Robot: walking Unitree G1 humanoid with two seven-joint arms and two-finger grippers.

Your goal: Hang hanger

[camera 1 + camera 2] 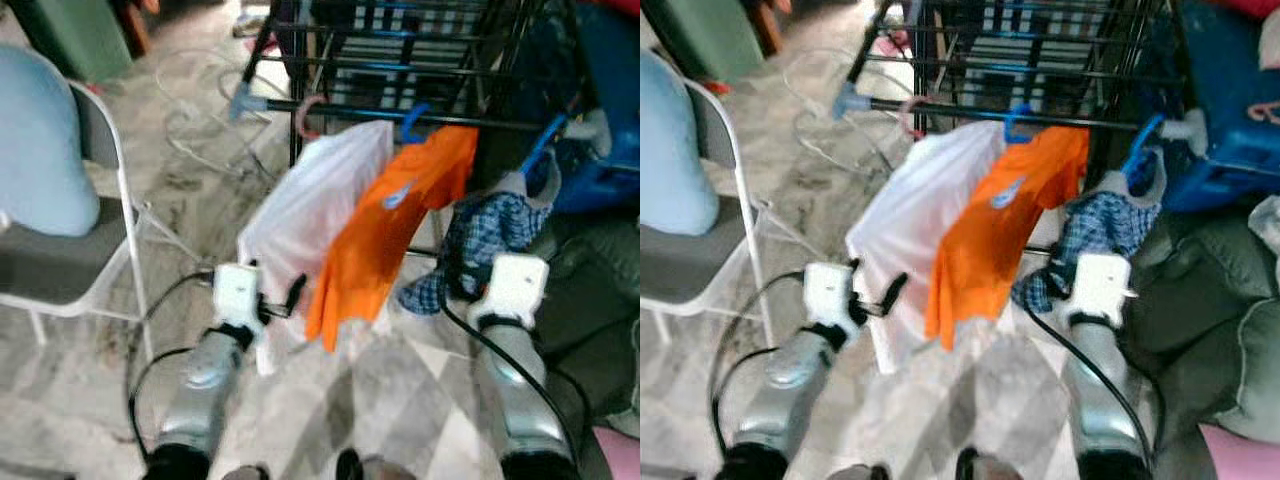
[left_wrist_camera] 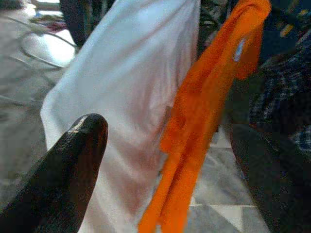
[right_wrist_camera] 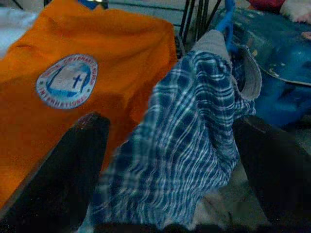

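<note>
Three garments hang from the black rail [image 1: 400, 112] of the drying rack [image 1: 420, 50] ahead of me. On the left, the white shirt [image 1: 305, 205] hangs from a pink hook [image 1: 303, 115]. In the middle, the orange shirt [image 1: 385, 225] hangs from a blue hook [image 1: 413, 122]. On the right, the blue plaid shirt [image 1: 490, 235] sits on a blue hanger [image 1: 545, 145]; its hook reaches the rail's right end, though I cannot tell whether it is fully seated.

My left gripper [image 1: 285, 297] is near the white shirt's lower hem, fingers spread and holding nothing. My right gripper [image 3: 170, 194] is just in front of the plaid shirt, fingers spread on either side of the cloth without closing on it.

I judge the task nearly finished: what remains is checking that the plaid shirt's hook holds, then drawing back.

Writing: a round badge [image 3: 67, 81] on the orange shirt carries a cross and the word "INTERNATIONAL" along its lower edge; the upper lettering is too blurred to read.
</note>
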